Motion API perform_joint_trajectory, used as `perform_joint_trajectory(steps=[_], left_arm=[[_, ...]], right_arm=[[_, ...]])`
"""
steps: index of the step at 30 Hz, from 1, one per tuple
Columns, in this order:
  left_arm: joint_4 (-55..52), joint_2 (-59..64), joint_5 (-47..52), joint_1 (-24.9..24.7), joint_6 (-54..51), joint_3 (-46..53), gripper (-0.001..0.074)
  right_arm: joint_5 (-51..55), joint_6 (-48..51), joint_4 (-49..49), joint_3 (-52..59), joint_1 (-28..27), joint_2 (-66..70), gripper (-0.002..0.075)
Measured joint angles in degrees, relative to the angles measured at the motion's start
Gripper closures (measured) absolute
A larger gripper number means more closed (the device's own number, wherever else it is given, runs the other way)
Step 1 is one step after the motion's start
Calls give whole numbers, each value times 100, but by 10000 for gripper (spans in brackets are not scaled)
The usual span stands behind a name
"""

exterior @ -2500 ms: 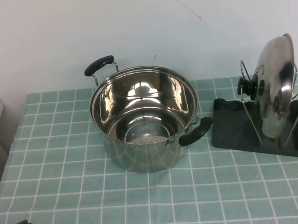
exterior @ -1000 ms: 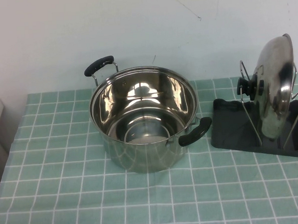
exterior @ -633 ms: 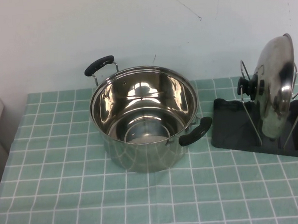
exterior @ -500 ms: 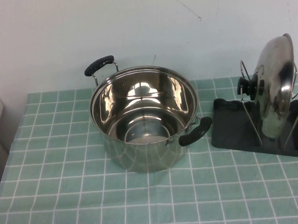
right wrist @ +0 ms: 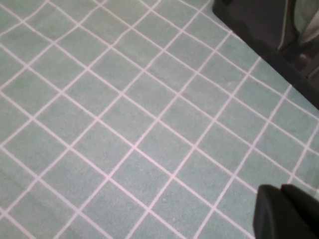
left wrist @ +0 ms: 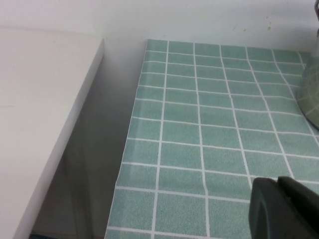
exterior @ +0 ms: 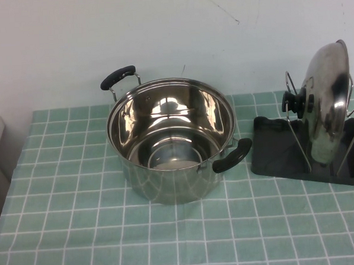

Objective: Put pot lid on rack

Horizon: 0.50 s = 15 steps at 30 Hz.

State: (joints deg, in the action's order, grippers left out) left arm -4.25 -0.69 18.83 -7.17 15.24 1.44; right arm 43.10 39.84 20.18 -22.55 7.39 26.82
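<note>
One pot (exterior: 171, 139), one pot lid (exterior: 327, 104) and one rack (exterior: 308, 144) sit on the green checked tablecloth (exterior: 81, 232). The left gripper (left wrist: 284, 208) hangs low over the cloth's edge beside a white counter (left wrist: 35, 114), well left of the pot, its fingers pressed together on nothing. The right gripper (right wrist: 286, 213) hovers over bare cloth near the rack, fingers likewise pressed together. The pot is empty. The rack, just right of the pot, holds the lid on edge between its wire loops, knob (exterior: 294, 101) facing the pot.

High overview; wrist close-ups of tablecloth (exterior: 81, 232)
</note>
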Motion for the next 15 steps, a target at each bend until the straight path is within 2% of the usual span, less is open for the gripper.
perform_joint_trajectory(steps=[4, 9, 15], left_arm=[[0, 0, 4, 0, 0, -8, 737], [0, 0, 4, 0, 0, -8, 737], [0, 0, 4, 0, 0, -8, 737]], right_arm=[[-118, 0, -10, 55, 108, -73, 726], [-1013, -221, -25, 457, 121, -362, 727], [-1946, -1472, -990, 1204, -164, -1442, 727]])
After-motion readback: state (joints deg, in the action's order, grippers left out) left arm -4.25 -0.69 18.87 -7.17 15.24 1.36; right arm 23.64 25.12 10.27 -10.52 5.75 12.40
